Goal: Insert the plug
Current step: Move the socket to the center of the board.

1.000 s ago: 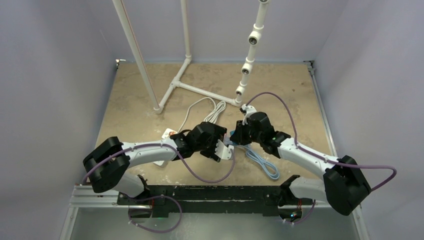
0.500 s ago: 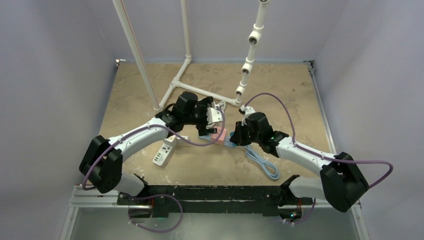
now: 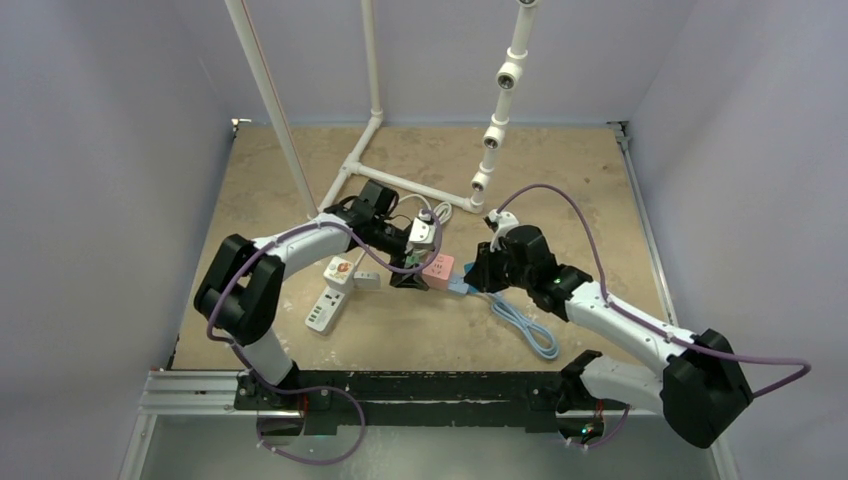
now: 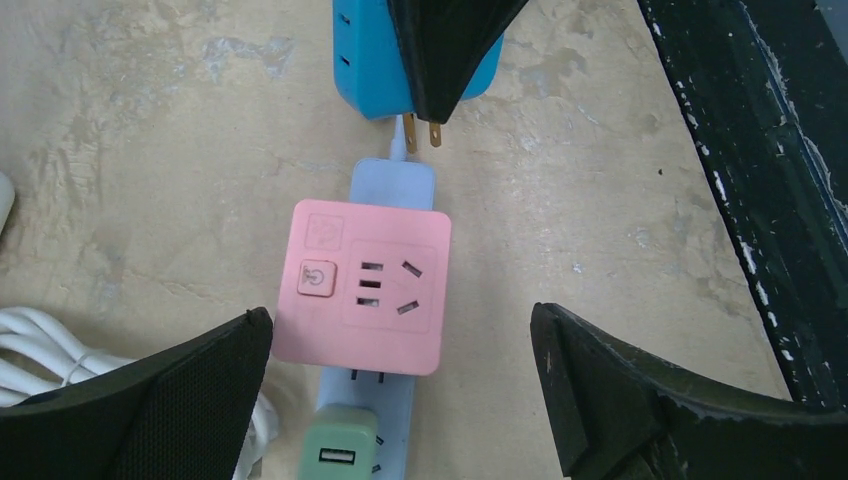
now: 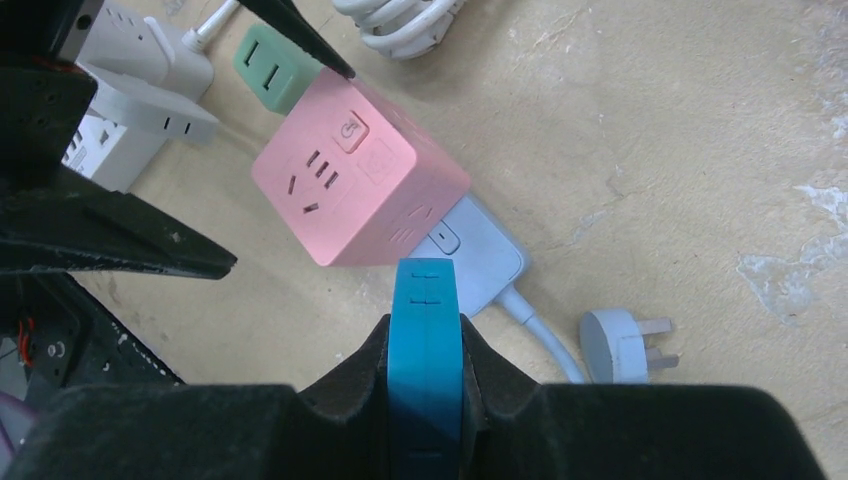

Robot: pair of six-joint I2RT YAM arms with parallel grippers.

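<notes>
Right wrist, blue plug (image 5: 425, 290) in pincer (image 5: 425, 342), prongs hidden

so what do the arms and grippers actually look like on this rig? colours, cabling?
Both are alike. The left arm and right arm have white links with bulky black joint housings, and a purple cable loops loosely outside each. The fingers are black wedges tapering to tips, with textured inner pads. No markings are readable.
</notes>
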